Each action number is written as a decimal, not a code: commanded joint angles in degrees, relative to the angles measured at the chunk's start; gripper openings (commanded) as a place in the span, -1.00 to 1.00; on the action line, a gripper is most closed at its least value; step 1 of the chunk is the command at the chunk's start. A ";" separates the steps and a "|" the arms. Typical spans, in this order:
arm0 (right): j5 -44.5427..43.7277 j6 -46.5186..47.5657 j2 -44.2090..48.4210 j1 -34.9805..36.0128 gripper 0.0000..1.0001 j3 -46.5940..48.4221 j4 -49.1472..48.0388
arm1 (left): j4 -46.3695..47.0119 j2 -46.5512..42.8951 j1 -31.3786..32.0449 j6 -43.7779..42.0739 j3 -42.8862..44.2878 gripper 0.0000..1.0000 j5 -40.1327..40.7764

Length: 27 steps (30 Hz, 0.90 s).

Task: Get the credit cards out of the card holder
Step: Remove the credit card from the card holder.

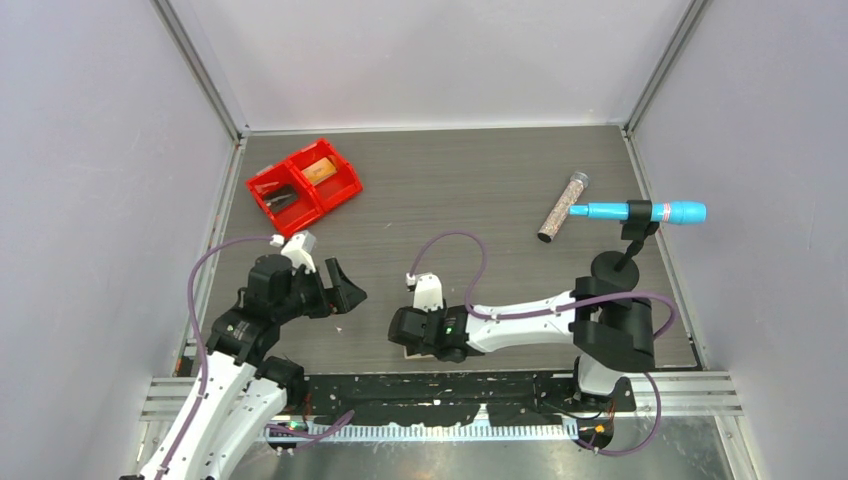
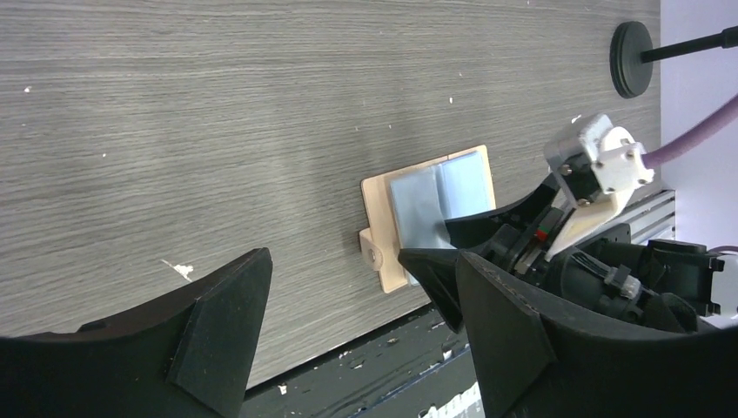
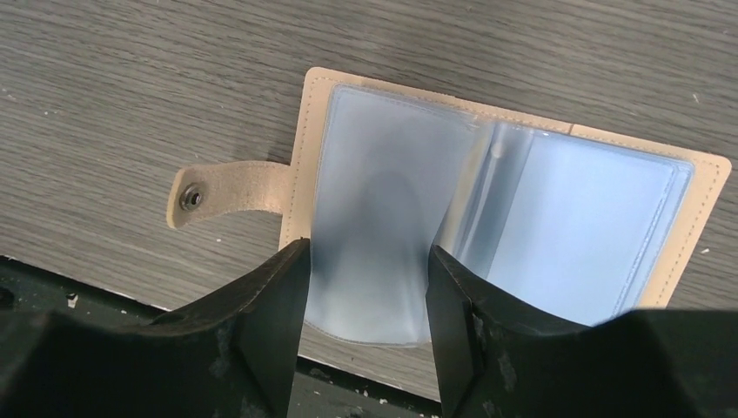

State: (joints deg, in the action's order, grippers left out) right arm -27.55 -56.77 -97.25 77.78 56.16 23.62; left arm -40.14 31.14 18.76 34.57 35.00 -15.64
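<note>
**Operator:** Locate the flat tan leather-like card holder (image 3: pixel 557 196).

**Technician:** It lies spread open on the grey wood-grain table (image 3: pixel 130 78), directly under the right gripper (image 3: pixel 365 261). In the right wrist view the jaws are parted and one blue-grey plastic sleeve (image 3: pixel 374 192) fills the gap between them. The snap tab (image 3: pixel 222 193) projects outboard of one finger. Whether the fingers touch the sleeve cannot be told.

**Operator:** And the top view?

**Technician:** Only a tan corner shows beneath that gripper.

**Operator:** Left gripper (image 2: pixel 361 261)?

**Technician:** In the left wrist view its jaws are spread wide above the table. The holder lies ahead, nearer the right finger.
</note>
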 commanded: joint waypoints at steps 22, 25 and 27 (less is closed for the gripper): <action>2.48 -1.82 12.82 -1.66 0.12 -14.80 -20.43 | 23.04 17.27 4.12 7.69 -10.20 -0.06 -13.80; 2.93 -2.15 13.77 -1.93 0.12 -16.79 -22.17 | 26.09 19.43 5.46 8.67 -10.77 -0.10 -14.05; 3.11 -2.32 14.81 -2.20 0.12 -18.05 -23.17 | 28.26 21.59 6.51 9.33 -10.83 -0.12 -14.51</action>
State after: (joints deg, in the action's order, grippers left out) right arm -24.27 -57.69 -85.65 76.09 39.99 5.06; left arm -19.55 50.00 23.57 42.11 24.75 -27.99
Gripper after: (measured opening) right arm 0.562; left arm 0.452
